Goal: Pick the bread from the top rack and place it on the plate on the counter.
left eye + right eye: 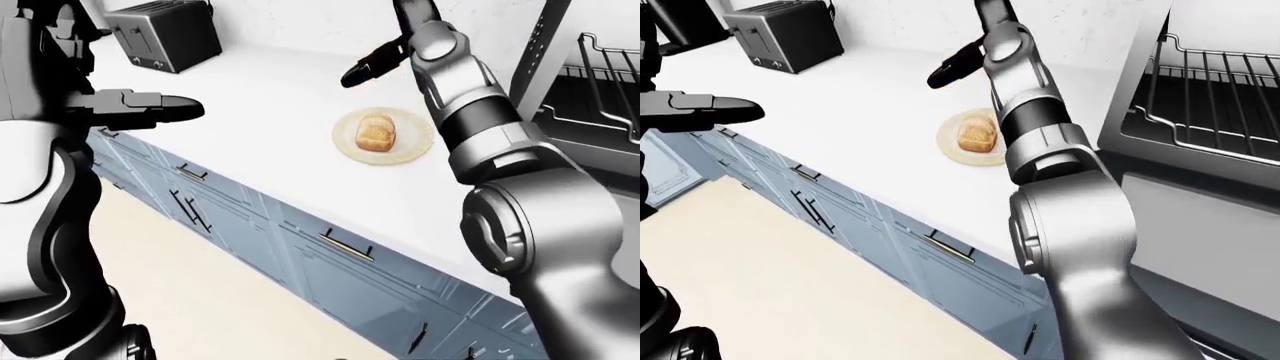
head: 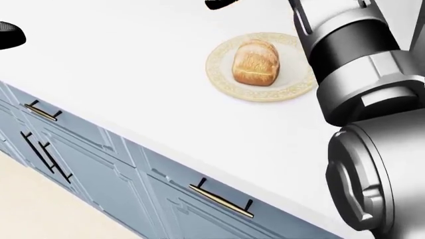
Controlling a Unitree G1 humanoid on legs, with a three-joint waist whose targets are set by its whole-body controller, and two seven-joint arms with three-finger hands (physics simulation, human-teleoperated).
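Note:
The bread (image 2: 255,62), a golden-brown loaf piece, lies on the cream plate (image 2: 224,79) on the white counter, with nothing touching it. My right hand (image 1: 366,67) hovers above and to the upper left of the plate, its dark fingers stretched out and open; in the head view only a fingertip (image 2: 221,4) shows at the top edge. Far off at the left my left hand (image 1: 162,107) is held out over the counter edge, fingers straight, empty.
A black toaster (image 1: 165,34) stands at the counter's upper left. An open oven with wire racks (image 1: 1210,82) is at the right. Blue-grey drawers with bar handles (image 2: 221,199) run below the counter edge (image 2: 133,134). Beige floor lies lower left.

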